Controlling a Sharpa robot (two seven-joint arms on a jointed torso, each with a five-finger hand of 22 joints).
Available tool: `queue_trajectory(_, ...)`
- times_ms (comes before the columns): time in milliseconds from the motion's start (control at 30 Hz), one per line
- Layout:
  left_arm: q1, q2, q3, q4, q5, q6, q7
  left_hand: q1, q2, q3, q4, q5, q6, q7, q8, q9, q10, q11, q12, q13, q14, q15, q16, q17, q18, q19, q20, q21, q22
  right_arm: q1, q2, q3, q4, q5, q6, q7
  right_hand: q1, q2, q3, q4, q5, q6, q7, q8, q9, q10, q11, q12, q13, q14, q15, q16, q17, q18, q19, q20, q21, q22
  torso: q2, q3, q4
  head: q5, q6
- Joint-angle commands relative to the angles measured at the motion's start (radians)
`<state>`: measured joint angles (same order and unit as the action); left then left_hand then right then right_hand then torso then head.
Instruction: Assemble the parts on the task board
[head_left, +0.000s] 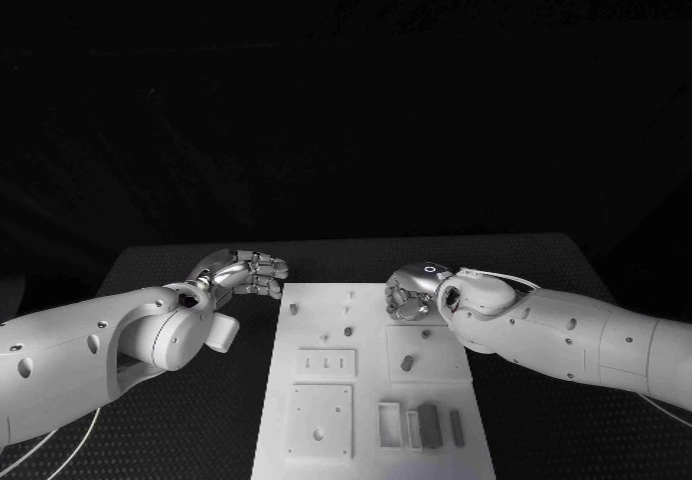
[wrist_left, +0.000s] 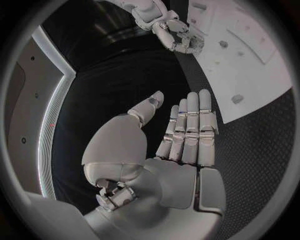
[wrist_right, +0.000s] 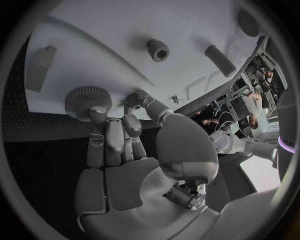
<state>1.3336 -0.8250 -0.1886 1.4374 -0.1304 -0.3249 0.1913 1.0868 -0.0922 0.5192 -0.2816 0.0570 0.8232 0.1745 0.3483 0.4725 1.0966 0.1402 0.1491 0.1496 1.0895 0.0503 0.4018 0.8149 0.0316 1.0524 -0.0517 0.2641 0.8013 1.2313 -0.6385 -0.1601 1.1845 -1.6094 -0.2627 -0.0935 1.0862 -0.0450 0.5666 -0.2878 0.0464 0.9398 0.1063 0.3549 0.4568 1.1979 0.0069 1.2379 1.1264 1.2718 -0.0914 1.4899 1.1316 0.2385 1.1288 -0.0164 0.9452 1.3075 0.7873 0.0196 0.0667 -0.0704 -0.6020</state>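
Several parts lie loose at the near right corner of the task board (head_left: 372, 330), among them a dark block (head_left: 427, 424); assembly looks barely begun. Left hand (head_left: 242, 272): off the board's far left corner over the counter (head_left: 216, 420), holding nothing, fingers (wrist_left: 190, 127) straight and pressed together in its wrist view. Right hand (head_left: 414, 291): at the board's far end. Its wrist view alone shows fingers (wrist_right: 115, 137) curled by a ribbed knob (wrist_right: 87, 100); whether they hold it, I cannot tell.

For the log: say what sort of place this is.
Probably a robot test bench in a lab: a white task board with holes and small parts lies on a black table, worked by a left hand and right hand against a dark backdrop.
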Motion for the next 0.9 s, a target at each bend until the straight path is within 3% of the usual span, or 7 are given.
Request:
queue_trajectory(33, 0.002, 0.001, 0.001, 0.002, -0.004, 0.005, 0.011, -0.004, 0.002, -0.005, 0.002, -0.002, -0.005, -0.002, -0.006, 0.0, 0.002, -0.002, -0.004, 0.0, -0.006, -0.001, -0.004, 0.001, 0.017, -0.007, 0.001, -0.005, 0.001, -0.007, -0.002, -0.005, 0.005, -0.042, -0.044, -0.03, 0.002, 0.021, 0.007, 0.0, 0.003, 0.031, 0.003, 0.01, 0.009, 0.009, -0.008, 0.008, 0.005, 0.004, -0.012, 0.007, 0.005, 0.023, 0.0, -0.011, 0.006, 0.022, 0.002, 0.0005, 0.0001, 0.0, 0.003)
queue_trajectory(133, 0.002, 0.0, 0.001, 0.002, -0.004, 0.004, 0.012, -0.004, 0.002, -0.005, 0.002, -0.002, -0.004, -0.002, -0.006, 0.001, 0.002, -0.003, -0.004, 0.0, -0.006, -0.001, -0.004, 0.001, 0.017, -0.007, 0.001, -0.006, 0.001, -0.007, -0.006, -0.004, 0.015, -0.054, -0.053, -0.037, 0.003, 0.027, 0.013, -0.002, 0.003, 0.065, -0.01, 0.027, 0.022, 0.025, -0.02, 0.013, 0.011, 0.014, -0.023, 0.011, 0.007, 0.023, 0.004, -0.015, 0.012, 0.021, 0.003, 0.0008, -0.0004, 0.0, 0.007)
queue_trajectory(333, 0.003, -0.001, 0.001, 0.004, -0.004, 0.003, 0.012, -0.004, 0.002, -0.005, 0.002, -0.002, -0.004, -0.002, -0.006, 0.001, 0.002, -0.003, -0.005, 0.0, -0.006, -0.001, -0.005, 0.002, 0.017, -0.007, 0.002, -0.006, 0.002, -0.001, -0.007, -0.003, 0.035, -0.068, -0.064, -0.05, 0.003, 0.029, 0.014, -0.002, 0.003, 0.07, -0.014, 0.03, 0.027, 0.031, -0.024, 0.012, 0.012, 0.019, -0.027, 0.012, 0.009, 0.023, 0.005, -0.016, 0.013, 0.02, 0.005, -0.0003, 0.0002, -0.002, 0.012)
queue_trajectory(600, 0.003, 0.001, 0.001, 0.005, -0.004, 0.004, 0.013, -0.003, 0.002, -0.004, 0.002, -0.002, -0.004, -0.002, -0.007, 0.001, 0.001, -0.003, -0.006, 0.0, -0.005, -0.001, -0.006, 0.003, 0.018, -0.007, 0.002, -0.006, 0.002, 0.026, 0.01, 0.007, 0.055, -0.093, -0.101, -0.077, 0.003, 0.028, 0.014, -0.002, 0.003, 0.074, -0.016, 0.032, 0.031, 0.039, -0.027, 0.013, 0.013, 0.023, -0.03, 0.012, 0.009, 0.023, 0.006, -0.018, 0.014, 0.02, 0.006, 0.0002, 0.0009, -0.003, 0.034)
queue_trajectory(900, 0.006, 0.008, 0.001, 0.001, -0.004, 0.004, 0.013, -0.003, 0.002, -0.004, 0.002, -0.001, -0.004, -0.002, -0.007, 0.001, 0.001, -0.003, -0.007, 0.0, -0.005, 0.0, -0.007, 0.004, 0.018, -0.007, 0.002, -0.006, 0.003, 0.039, 0.056, 0.008, 0.036, -0.122, -0.102, -0.082, 0.004, 0.025, 0.015, -0.003, 0.003, 0.075, -0.018, 0.033, 0.033, 0.042, -0.028, 0.01, 0.011, 0.024, -0.031, 0.013, 0.008, 0.023, 0.007, -0.019, 0.015, 0.019, 0.008, 0.0007, 0.0043, -0.002, 0.037)
